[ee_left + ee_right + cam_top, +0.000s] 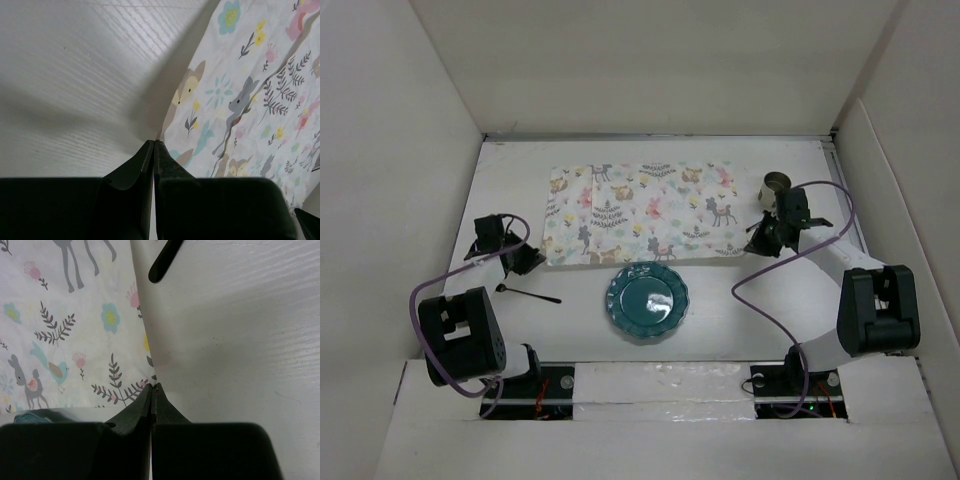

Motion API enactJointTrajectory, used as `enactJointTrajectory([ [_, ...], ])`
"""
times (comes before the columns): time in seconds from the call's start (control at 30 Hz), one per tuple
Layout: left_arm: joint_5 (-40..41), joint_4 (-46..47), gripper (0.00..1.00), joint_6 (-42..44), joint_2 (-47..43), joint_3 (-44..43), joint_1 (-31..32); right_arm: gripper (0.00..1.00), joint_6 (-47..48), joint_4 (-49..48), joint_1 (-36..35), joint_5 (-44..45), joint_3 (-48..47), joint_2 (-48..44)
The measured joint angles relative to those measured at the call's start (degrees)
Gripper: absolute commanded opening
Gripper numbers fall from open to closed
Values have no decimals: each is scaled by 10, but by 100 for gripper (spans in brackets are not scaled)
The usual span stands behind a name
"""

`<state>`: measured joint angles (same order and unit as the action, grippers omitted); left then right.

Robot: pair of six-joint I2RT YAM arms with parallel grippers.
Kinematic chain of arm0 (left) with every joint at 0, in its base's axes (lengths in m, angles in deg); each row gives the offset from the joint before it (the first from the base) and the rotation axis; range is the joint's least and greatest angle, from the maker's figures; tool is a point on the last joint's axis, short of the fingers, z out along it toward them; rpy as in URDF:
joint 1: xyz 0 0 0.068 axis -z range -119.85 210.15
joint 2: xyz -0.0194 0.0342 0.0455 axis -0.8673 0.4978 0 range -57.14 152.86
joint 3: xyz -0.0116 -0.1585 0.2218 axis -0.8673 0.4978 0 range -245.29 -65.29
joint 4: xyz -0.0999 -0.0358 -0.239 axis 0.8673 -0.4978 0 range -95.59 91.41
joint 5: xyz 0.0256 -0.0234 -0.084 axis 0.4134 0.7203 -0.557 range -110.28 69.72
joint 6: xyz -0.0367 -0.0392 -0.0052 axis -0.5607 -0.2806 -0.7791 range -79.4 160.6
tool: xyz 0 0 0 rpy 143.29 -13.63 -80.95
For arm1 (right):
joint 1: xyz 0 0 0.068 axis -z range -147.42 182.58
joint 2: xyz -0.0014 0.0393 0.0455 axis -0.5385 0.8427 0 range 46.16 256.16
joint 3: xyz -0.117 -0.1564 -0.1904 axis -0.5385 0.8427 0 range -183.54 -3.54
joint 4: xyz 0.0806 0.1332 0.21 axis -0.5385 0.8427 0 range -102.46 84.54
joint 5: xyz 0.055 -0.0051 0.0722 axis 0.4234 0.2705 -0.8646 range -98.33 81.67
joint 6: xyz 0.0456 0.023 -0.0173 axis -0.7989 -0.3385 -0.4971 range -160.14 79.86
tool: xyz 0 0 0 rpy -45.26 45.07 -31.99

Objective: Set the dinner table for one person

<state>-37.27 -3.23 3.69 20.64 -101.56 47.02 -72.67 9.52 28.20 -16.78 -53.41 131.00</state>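
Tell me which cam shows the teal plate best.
Top external: the whole teal plate shows, unobstructed, on the dinner table beside the placemat's near edge. Right wrist catches only a teal sliver, probably its rim. Left wrist shows none of it.

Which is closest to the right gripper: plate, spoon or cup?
The cup. It stands just beyond the right gripper, by the placemat's right edge; the plate and spoon lie much farther left.

Overhead spans dinner table [570,335]; wrists close on placemat [640,212].
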Motion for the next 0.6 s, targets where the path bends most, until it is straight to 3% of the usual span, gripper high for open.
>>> enactJointTrajectory([
  [0.4,12,-40,0,22,-30,22,0,0,8,13,2,-6,25,-12],
  [0.6,17,-49,9,30,-33,22,0,1,8,25,2,-6,39,-31],
])
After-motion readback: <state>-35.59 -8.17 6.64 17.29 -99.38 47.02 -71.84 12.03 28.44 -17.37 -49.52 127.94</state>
